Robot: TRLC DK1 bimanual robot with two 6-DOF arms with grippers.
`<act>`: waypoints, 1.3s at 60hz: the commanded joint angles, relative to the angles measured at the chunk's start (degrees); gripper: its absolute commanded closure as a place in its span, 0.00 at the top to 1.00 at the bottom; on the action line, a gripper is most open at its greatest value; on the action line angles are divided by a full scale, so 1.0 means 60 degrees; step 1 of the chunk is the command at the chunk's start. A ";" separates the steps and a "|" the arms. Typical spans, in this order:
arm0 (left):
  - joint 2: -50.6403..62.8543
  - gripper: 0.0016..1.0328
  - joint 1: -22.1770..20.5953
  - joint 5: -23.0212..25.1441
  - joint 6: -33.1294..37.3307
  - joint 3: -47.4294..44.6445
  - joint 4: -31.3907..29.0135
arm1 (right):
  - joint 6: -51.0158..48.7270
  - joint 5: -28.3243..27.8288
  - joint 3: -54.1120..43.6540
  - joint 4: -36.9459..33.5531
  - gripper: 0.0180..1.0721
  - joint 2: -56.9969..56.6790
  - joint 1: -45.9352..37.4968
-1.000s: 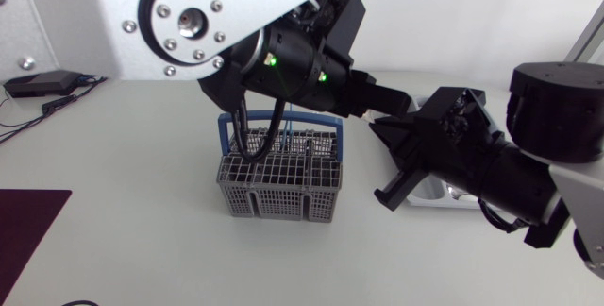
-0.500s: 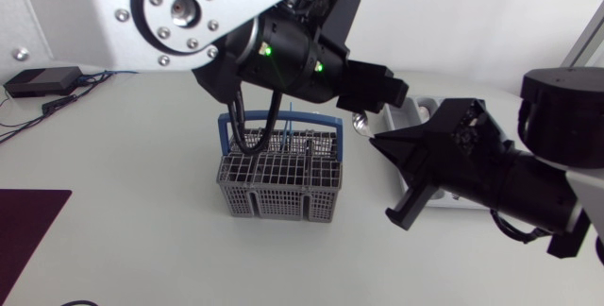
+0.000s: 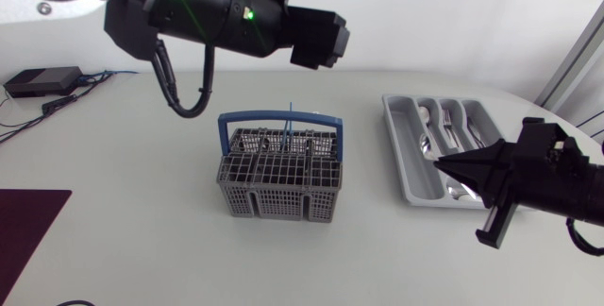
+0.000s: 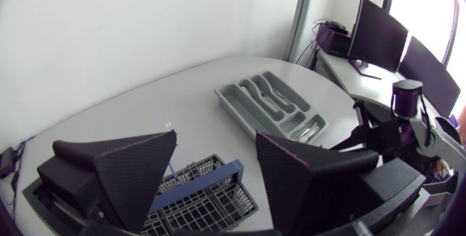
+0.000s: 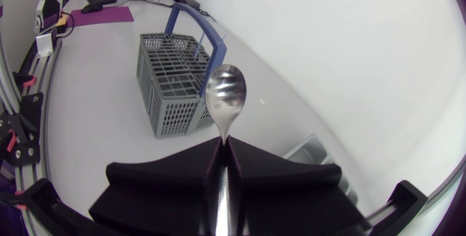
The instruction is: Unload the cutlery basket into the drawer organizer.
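The cutlery basket stands upright near the middle of the table, a grey box of open mesh with inner dividers and a blue handle arching over its top. A thin blue rod sticks straight up out of it; what it belongs to cannot be told. Well apart from it, toward my right side, lies the drawer organizer, a flat grey tray split into long compartments, several of them holding silver cutlery. My right gripper is well above the table at the near end of the organizer, fingertips pointing toward the basket. It is clenched on a spoon, the two fingers pressed together on the handle, and the shiny bowl stands out just ahead of the fingertips. My left gripper hangs high above the table behind the basket, its broad black fingers spread wide with nothing between them. From its own camera the basket lies below it and the organizer farther ahead. The table is pale grey and smooth, with a rounded far edge. A dark red mat lies at its left side, and a small black box with cables sits at the far left corner.
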 commanded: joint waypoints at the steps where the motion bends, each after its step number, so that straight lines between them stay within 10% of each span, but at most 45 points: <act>1: -0.0141 0.95 0.0228 -0.0071 0.0459 -0.0444 -0.0191 | -0.1502 -0.0493 -0.0073 -0.0420 0.05 0.0725 -0.0847; 18: -0.0448 0.95 0.0755 -0.0378 0.1250 -0.1586 -0.0308 | -0.5912 -0.1445 0.1451 -0.2265 0.05 0.4549 -0.3586; 36: -0.0800 0.95 0.1312 -0.0393 0.1836 -0.2714 -0.0323 | -0.8475 -0.0493 0.3428 -0.2778 0.05 0.7874 -0.4875; 78: -0.1781 0.95 0.1121 -0.0583 0.2363 -0.4824 -0.0352 | -0.8387 0.1748 0.2476 0.1001 0.19 0.9090 -0.4114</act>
